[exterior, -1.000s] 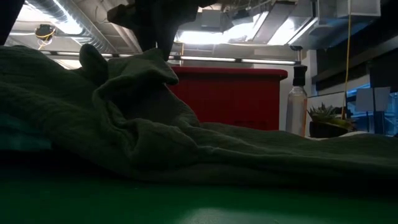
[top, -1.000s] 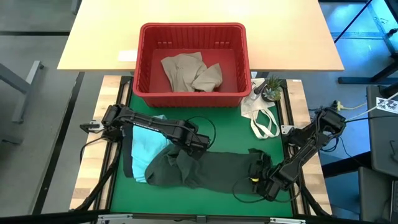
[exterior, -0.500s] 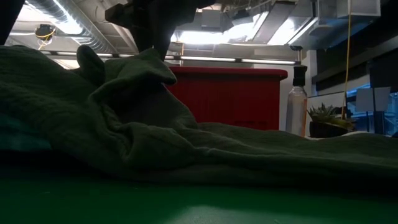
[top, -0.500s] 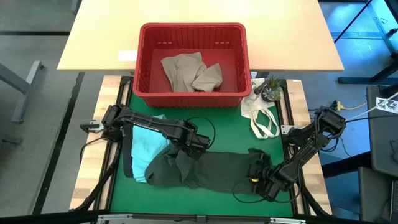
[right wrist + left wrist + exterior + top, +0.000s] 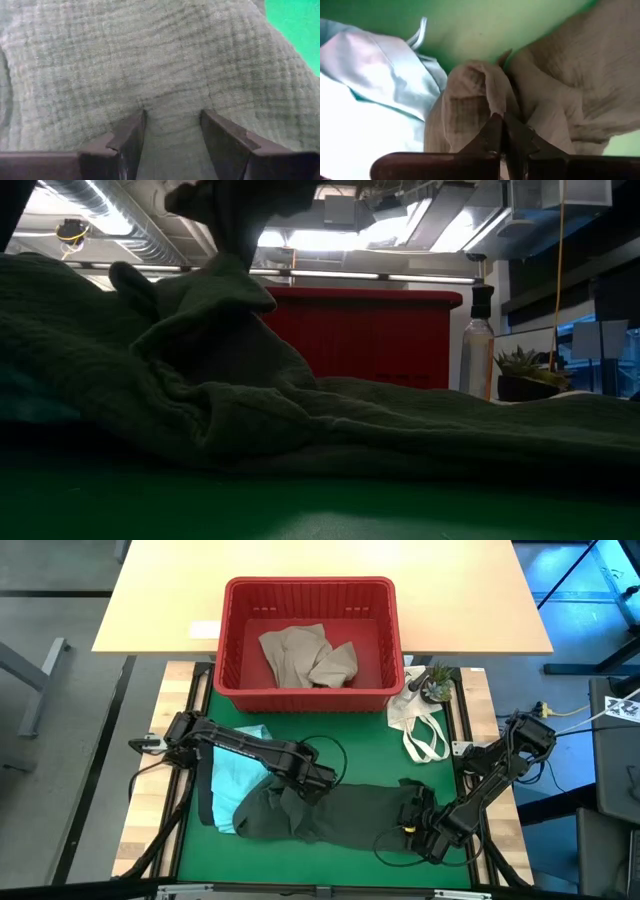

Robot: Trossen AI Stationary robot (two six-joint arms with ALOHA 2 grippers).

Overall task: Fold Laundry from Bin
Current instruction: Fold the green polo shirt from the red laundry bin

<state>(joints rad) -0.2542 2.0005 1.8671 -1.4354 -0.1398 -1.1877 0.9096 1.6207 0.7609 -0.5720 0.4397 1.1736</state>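
From above, the dark olive garment (image 5: 330, 812) is lying on the green mat (image 5: 370, 745) before the red bin (image 5: 310, 640). The left gripper (image 5: 504, 131) is pinching its fold shut. The right gripper (image 5: 172, 131) is pressing down on the fabric, fingers spread.

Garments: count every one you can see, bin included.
4. A beige one lies in the red bin; a teal one sits over a black one on the green mat's left; a dark olive one spreads beside it, overlapping its edge. More may be hidden underneath.
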